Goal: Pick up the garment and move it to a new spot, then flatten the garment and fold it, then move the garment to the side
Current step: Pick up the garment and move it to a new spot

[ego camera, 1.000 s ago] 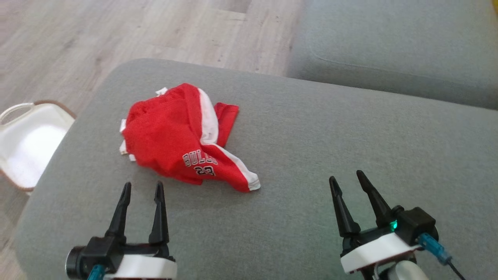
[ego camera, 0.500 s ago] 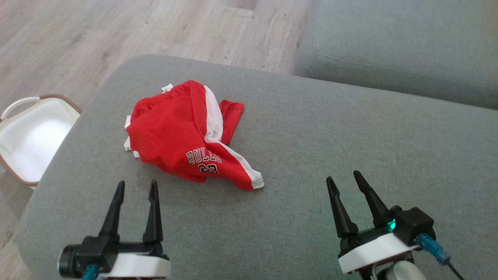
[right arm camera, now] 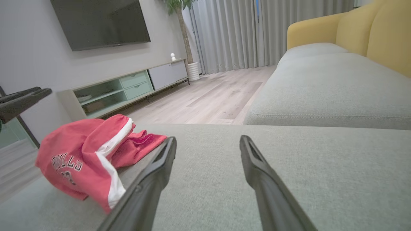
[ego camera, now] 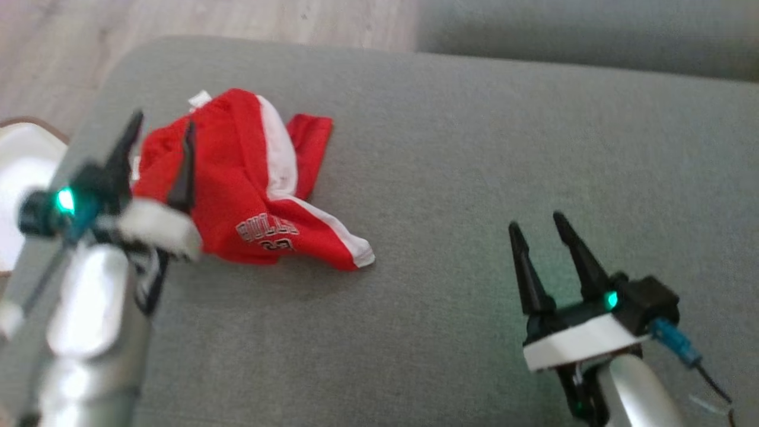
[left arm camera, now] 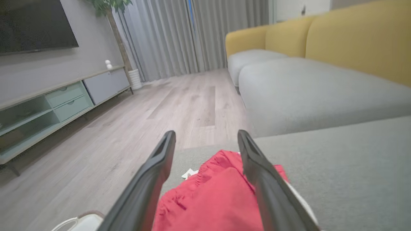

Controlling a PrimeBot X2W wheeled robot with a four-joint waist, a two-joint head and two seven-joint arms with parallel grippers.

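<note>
**Inspector:** Jaws, please. Left first.

**Unit:** My left gripper has its jaws wide apart with nothing clamped between them. In the head view its two dark fingers overlap the left part of the garment. Whether they touch the cloth I cannot tell, as that arm is blurred. In my left wrist view the red cloth lies low between the fingers, and their tips reach past its far edge.

**Inspector:** Right?

**Unit:** My right gripper also has its jaws spread and holds nothing. It hangs over bare grey fabric, well apart from the garment.

**Inspector:** Location and condition of the garment.

**Unit:** It is a red piece with white side stripes and white lettering. It lies crumpled and bunched, not flat, on the left part of the grey cushion, near the rounded corner. One striped hem points toward my right gripper.

**Inspector:** Surroundings?

**Unit:** A white basket with a brown rim sits on the wood floor, just beside the cushion's left edge. A second grey cushion lies beyond, with no visible gap between the two. My wrist views show a yellow sofa back, grey curtains, a low cabinet and a dark wall screen.
</note>
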